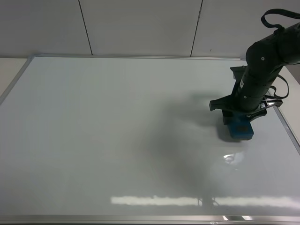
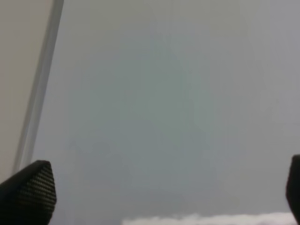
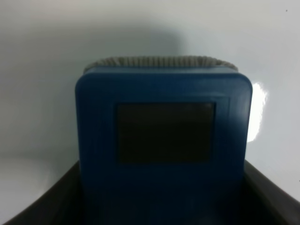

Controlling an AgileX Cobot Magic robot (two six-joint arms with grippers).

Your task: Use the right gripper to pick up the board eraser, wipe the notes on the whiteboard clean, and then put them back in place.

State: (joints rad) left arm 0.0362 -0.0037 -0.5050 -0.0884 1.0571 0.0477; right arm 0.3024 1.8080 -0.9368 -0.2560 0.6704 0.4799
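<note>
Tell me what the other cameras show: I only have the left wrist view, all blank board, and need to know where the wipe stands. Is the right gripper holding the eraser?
Observer: Yes. The right gripper is shut on the board eraser, near the right edge of the whiteboard.
Operator: Is the eraser on the surface?
Observer: It looks pressed down; in the right wrist view its grey felt faces the board.
Operator: Any red notes left?
Observer: None visible in the high view; only a faint glare mark sits in front of the eraser.
</note>
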